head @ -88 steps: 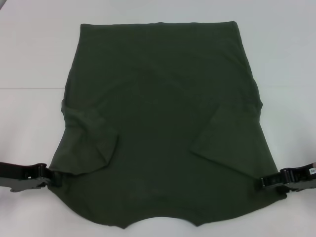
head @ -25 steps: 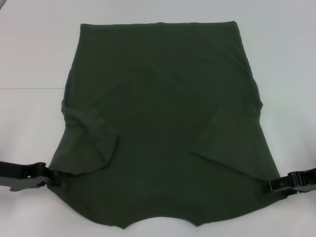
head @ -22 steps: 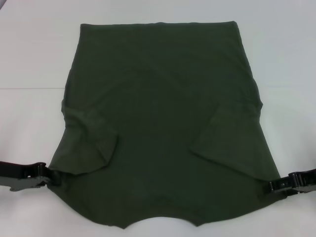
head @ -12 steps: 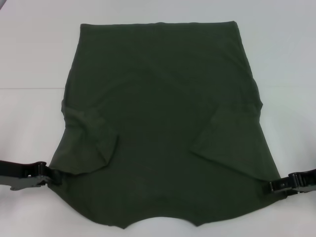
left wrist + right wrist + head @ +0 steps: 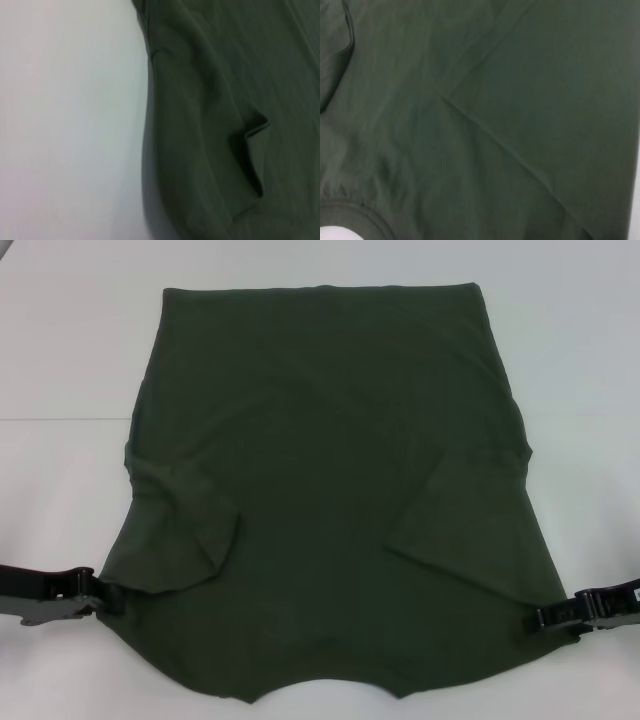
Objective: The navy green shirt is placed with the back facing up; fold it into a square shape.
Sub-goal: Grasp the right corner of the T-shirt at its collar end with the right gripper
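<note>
You have the plain dark olive-green short-sleeved shirt of soft matte fabric (image 5: 330, 490) lying flat on the white desk (image 5: 70, 350), its long axis running near to far: the collar end, with its curved neck cut-out, lies at the near edge, and the straight hem lies far. Both sleeves are already folded inward onto the back panel, so the cloth reads as a tall panel that flares toward you. The left black gripper (image 5: 108, 600) sits at the near-left shoulder corner, and the right black gripper (image 5: 545, 618) sits at the near-right shoulder corner, each reaching in from its own side and touching the cloth edge. You cannot tell from these views whether either pair of fingers is spread or pinching fabric; the wrist views show only cloth and desk. The relation to watch is this: the bulk of the shirt lies straight away from both grippers, toward the far hem. By my judgement, a near-to-far carry of both corners together, kept level, would halve the panel toward a square.
</note>
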